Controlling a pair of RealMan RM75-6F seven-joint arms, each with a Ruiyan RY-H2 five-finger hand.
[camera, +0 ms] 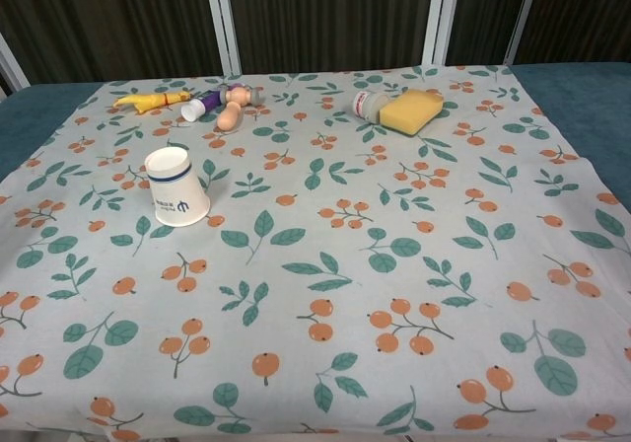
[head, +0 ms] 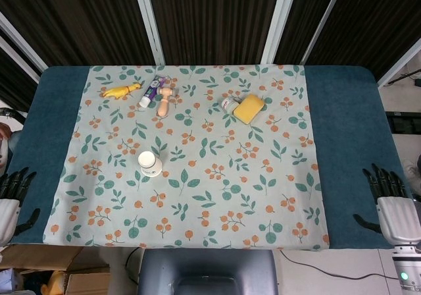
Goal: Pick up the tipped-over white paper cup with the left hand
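Left hand (head: 12, 199) is seen empty, fingers spread, at the tabletop (head: 39, 130) edge. White paper cup (head: 150, 163) stands upside down, well apart, ahead and inward of it. Cup could be knocked over or crushed if approached carelessly.

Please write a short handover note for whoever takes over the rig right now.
Left hand: open, holds nothing, at the table's near left edge, well clear of the cup.
Right hand: open, holds nothing, at the near right edge.
White paper cup: on the floral cloth, left of centre, untouched.
Done: nothing yet.
Left: bring the left hand over to the cup, grip it, lift it.
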